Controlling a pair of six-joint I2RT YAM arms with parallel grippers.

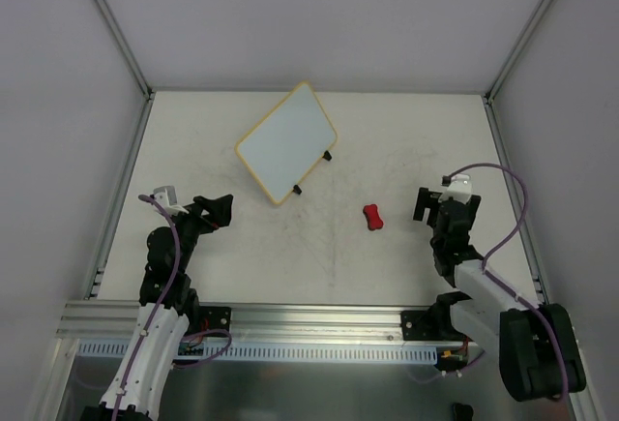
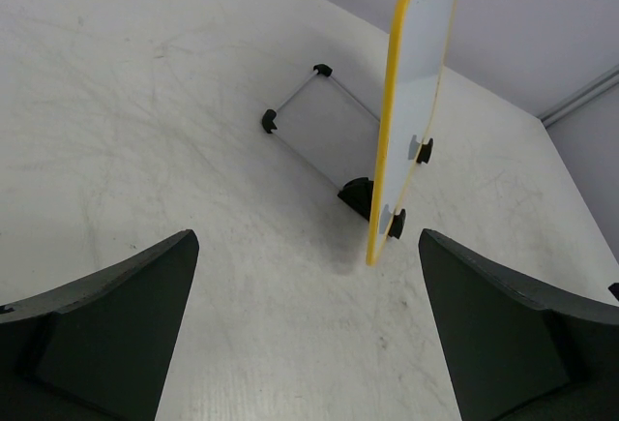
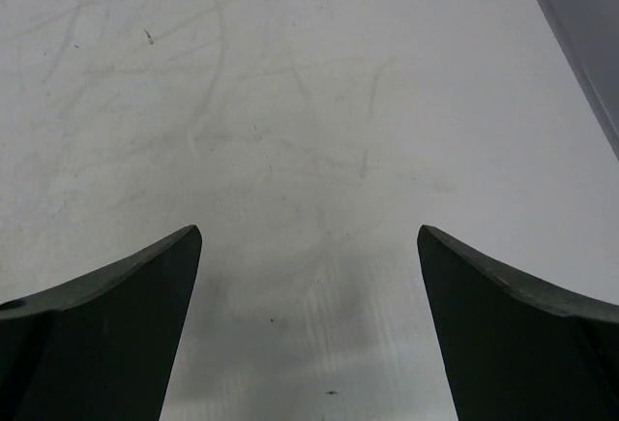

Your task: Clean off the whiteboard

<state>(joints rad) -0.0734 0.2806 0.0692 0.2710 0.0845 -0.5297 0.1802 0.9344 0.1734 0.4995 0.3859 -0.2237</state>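
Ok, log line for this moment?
left gripper open, empty | right gripper open, empty | whiteboard standing, untouched | red eraser on table, ungrasped
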